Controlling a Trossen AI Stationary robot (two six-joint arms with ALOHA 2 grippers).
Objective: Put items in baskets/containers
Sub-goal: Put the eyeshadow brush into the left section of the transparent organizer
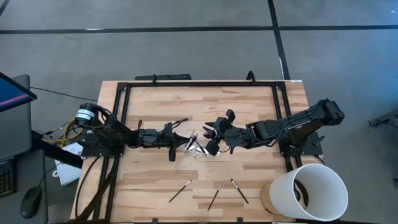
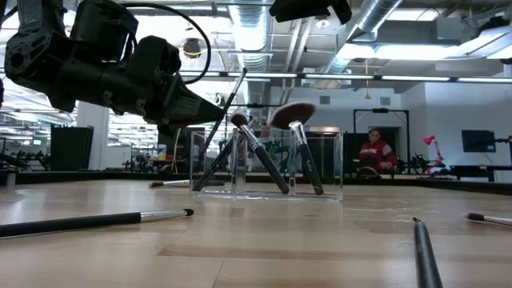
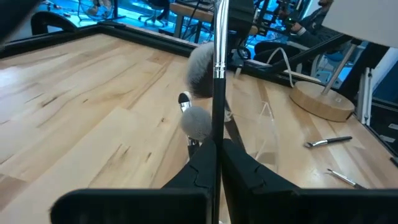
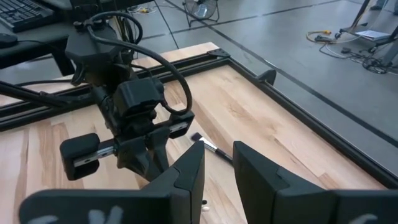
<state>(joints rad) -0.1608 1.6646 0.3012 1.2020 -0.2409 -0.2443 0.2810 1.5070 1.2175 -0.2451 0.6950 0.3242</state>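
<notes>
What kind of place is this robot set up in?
Probably a robotics lab or workshop: bare ceiling ducts overhead, a concrete floor around the wooden table, and a computer monitor beside it.

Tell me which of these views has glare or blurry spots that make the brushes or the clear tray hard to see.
Low view: bright ceiling lights backlight the scene, leaving the left gripper a dark shape, and the clear tray faint. Left wrist view: the held brush is sharp, the fluffy brush heads behind it soft. High view: evenly lit, the loose brushes small.

Four loose brushes, one tray
</notes>
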